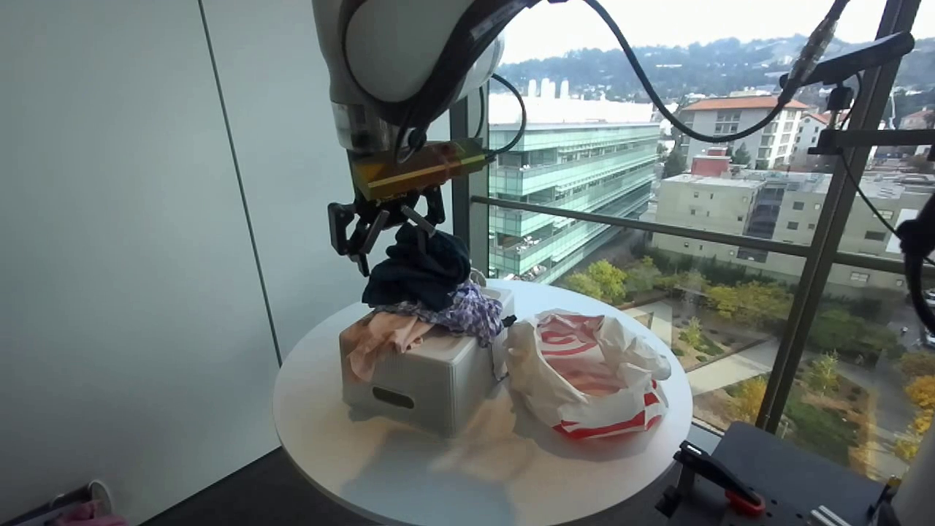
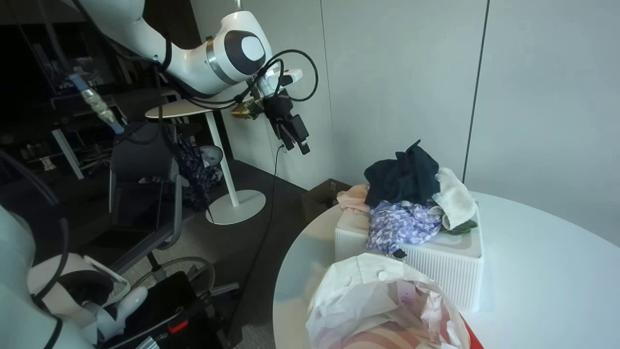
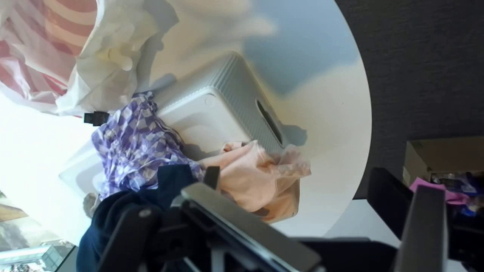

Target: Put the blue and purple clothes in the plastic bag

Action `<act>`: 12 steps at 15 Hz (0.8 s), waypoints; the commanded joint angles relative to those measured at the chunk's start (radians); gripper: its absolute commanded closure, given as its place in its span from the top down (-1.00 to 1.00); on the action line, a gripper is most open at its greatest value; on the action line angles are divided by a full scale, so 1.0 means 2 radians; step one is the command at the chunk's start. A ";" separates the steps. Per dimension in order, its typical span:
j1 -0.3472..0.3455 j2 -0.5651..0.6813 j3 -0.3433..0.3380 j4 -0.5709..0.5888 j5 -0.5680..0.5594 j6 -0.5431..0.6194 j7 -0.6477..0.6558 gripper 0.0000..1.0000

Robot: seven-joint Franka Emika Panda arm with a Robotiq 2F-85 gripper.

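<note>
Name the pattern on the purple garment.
The purple garment has purple and white checks, crumpled in places; the wrist view shows it best.

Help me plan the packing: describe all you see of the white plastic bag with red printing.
The translucent white plastic bag, thin and crinkled with red printing, stands on the round white table, its mouth open upward, rim uneven. Curved red bands show inside. It sits beside the ribbed grey rectangular box; whether they touch is unclear.
</note>
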 commanded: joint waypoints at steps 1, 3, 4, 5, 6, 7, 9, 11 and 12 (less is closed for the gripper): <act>0.029 0.084 -0.050 0.092 -0.076 0.029 0.041 1.00; 0.042 0.121 -0.084 0.125 -0.109 0.043 0.060 1.00; 0.048 0.137 -0.102 0.139 -0.123 0.053 0.069 1.00; 0.054 0.151 -0.116 0.153 -0.130 0.058 0.072 1.00; 0.060 0.166 -0.132 0.167 -0.141 0.066 0.083 1.00; 0.065 0.180 -0.146 0.179 -0.147 0.070 0.088 1.00; 0.073 0.203 -0.171 0.199 -0.156 0.078 0.105 1.00; 0.079 0.224 -0.194 0.213 -0.164 0.086 0.123 1.00; 0.079 0.233 -0.201 0.219 -0.158 0.084 0.125 1.00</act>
